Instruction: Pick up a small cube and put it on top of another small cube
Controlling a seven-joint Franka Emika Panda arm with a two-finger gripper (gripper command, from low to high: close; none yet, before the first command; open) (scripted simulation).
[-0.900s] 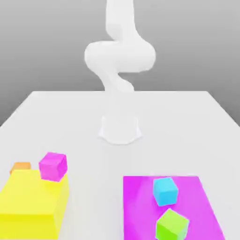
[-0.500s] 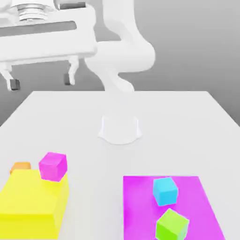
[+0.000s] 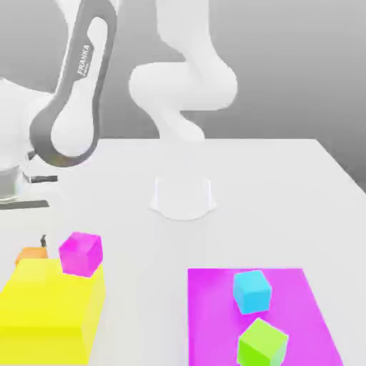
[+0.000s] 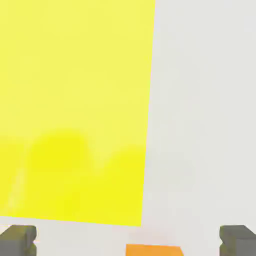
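- Step in hand: approach to the orange cube (image 3: pixel 31 253), before any grasp. The arm (image 3: pixel 75 93) hangs low over the exterior view's left side of the table (image 3: pixel 271 186).
- Orange cube sits on the table, just behind the yellow block (image 3: pixel 51 307), touching or nearly touching its far edge; cannot tell which.
- Pink cube (image 3: pixel 81 253), the stacking target, rests at the yellow block's far corner, just beside the orange cube.
- Pincer (image 4: pixel 128 241): fingers (image 4: pixel 18 240) spread fully apart, nothing between them, touching nothing. Hand view puts the orange cube (image 4: pixel 152 249) between the fingertips but below them.
- Next move, by judgement: descend straight, straddle the orange cube, close. Yellow block wall sits close to one finger; clearance looks tight, risk of a nudge.
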